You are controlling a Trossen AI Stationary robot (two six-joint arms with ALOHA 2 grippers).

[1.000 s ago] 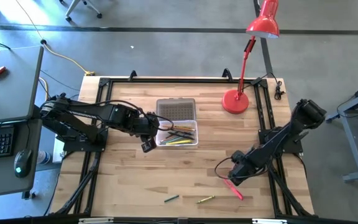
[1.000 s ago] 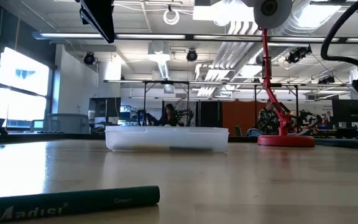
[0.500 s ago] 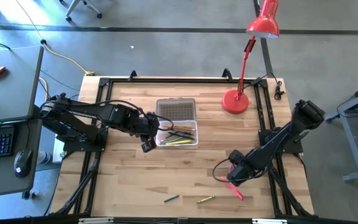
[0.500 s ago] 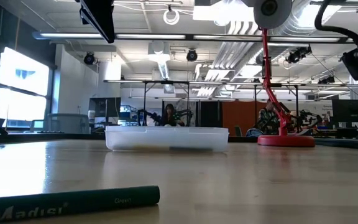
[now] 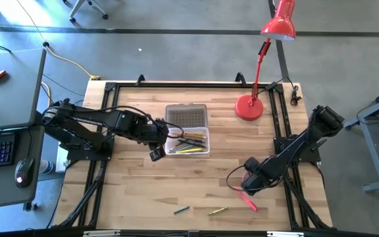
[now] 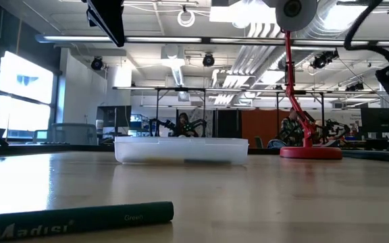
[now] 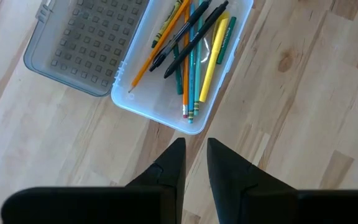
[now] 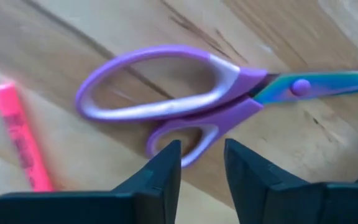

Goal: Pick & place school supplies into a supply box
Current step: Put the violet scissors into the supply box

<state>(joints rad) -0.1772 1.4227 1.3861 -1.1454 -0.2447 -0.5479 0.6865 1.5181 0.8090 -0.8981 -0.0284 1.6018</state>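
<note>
While the right gripper (image 8: 201,165) is hanging low over the wooden table (image 5: 137,191), its two dark fingers (image 8: 161,168) are standing a narrow gap apart and holding nothing. Small purple-handled scissors (image 8: 185,102) are lying flat on the wood just ahead of those fingertips, the smaller handle loop sitting right at the gap between them, the blue-green blades (image 8: 328,84) pointing away to one side. I cannot tell whether the fingertips are touching the handle. A pink marker (image 8: 22,137) is lying on the table near the scissors, off to the other side of the fingers and apart from them; from above it is showing just beside the right gripper (image 5: 247,185), toward the table's front edge.

Farther off, the left gripper (image 7: 194,158) is hovering just beside the near end of the small clear plastic supply box (image 7: 166,112), its fingers slightly parted and empty. Yellow, green, orange and black pencils and pens (image 7: 194,56) are lying inside that box, and its grey ribbed lid (image 7: 86,43) is lying open alongside it. A dark green pencil (image 5: 181,210) and a yellow one (image 5: 217,210) are resting on the table's front part, well apart from both grippers.
</note>
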